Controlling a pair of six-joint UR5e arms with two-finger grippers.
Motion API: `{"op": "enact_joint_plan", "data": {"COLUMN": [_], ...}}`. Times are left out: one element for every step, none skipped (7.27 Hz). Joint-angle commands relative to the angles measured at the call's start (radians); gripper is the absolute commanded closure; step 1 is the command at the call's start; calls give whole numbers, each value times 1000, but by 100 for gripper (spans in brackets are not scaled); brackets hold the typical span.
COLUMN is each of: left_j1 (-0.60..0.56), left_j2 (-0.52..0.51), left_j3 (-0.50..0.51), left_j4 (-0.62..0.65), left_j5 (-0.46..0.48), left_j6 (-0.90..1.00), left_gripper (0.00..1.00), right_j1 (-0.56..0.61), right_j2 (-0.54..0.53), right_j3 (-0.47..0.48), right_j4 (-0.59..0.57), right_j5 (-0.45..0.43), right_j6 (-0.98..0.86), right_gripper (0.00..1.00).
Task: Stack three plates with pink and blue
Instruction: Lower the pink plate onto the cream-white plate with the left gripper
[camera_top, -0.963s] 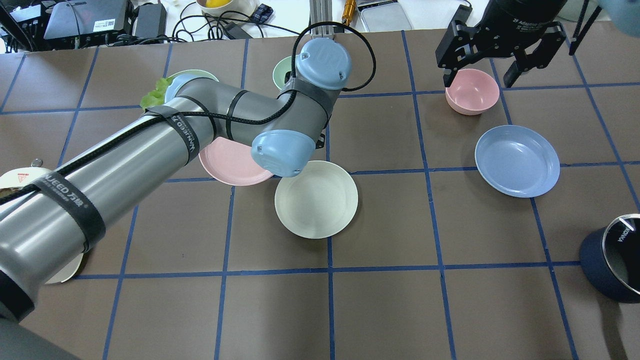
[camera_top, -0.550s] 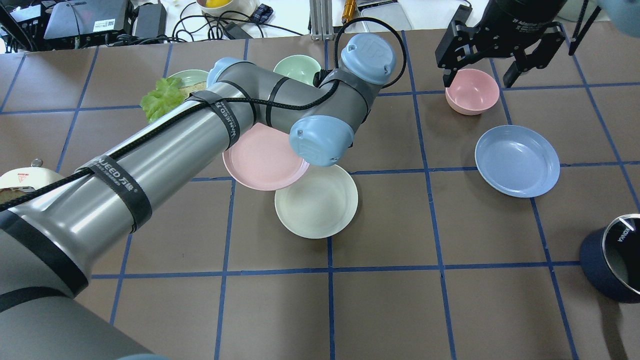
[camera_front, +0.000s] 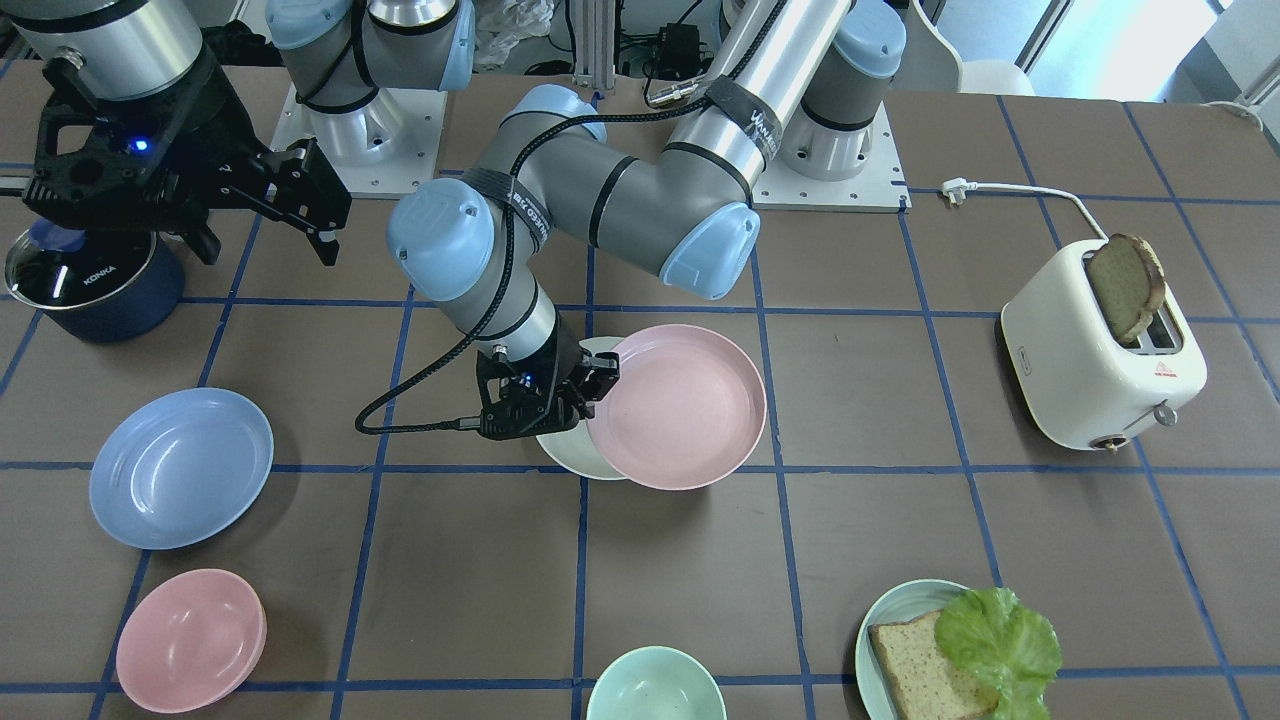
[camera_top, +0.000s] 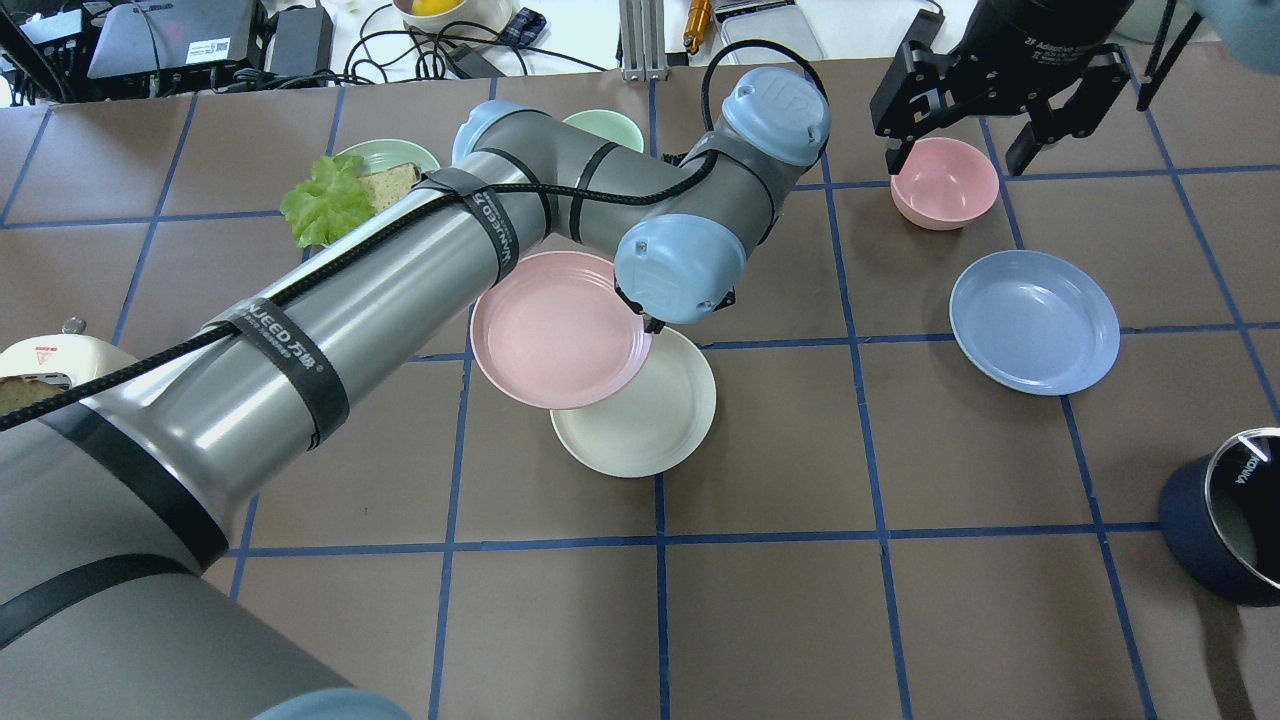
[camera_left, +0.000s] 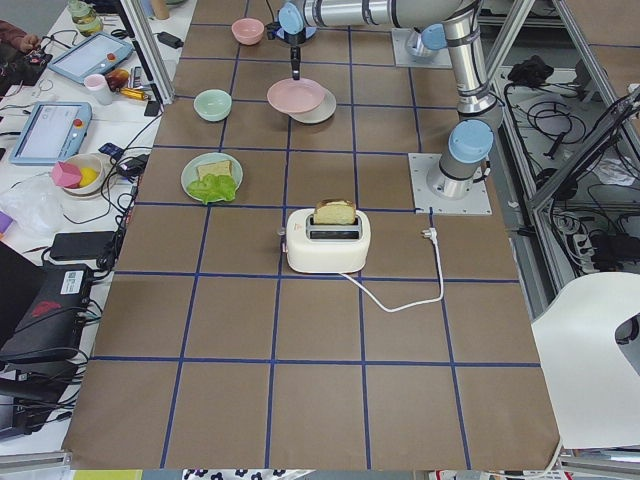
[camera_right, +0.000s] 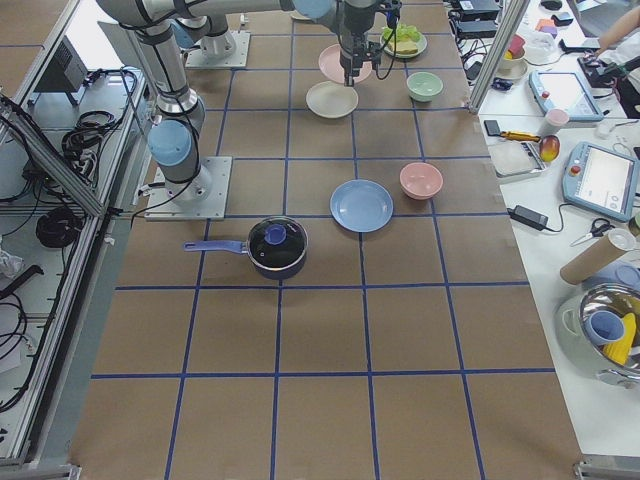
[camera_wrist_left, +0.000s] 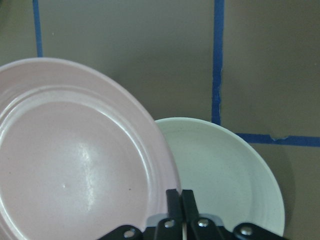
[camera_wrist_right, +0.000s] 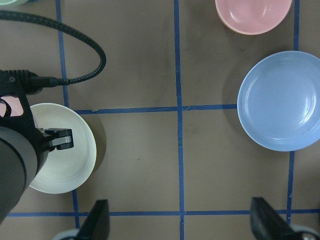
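My left gripper is shut on the rim of the pale pink plate and holds it level, well above the table. The pink plate overlaps the left part of the cream-white plate, which lies on the table. The left wrist view shows the fingers pinching the pink rim with the cream plate beneath. The light blue plate lies alone at the right. My right gripper hangs open and empty, high near the pink bowl.
A teal plate with bread and lettuce and a green bowl are at the back left. A white toaster stands at the robot's far left. A dark blue pot sits at the near right.
My left arm has swung to the right with the pink plate, from beside the cream plate to partly over it. The right arm has not moved.
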Motion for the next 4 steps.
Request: {"op": "enact_joint_plan", "data": {"left_j1": [-16,-22,-23,-23], "left_j2": [-24,-27,-33,-41], "left_j3": [2,2,2,4], "left_j4": [6,8,10,11], "left_j5": [-76,-82,-84,-93], "left_j6": [-100,-141,-203,-211], "left_gripper": [97,97,97,97], "right_j1": [0,0,0,0], "right_j2": [0,0,0,0], "right_j3": [0,0,0,0], "right_j4": [0,0,0,2], "right_j5": [0,0,0,0], "right_j6": [0,0,0,0], "right_gripper": [0,0,0,0]}}
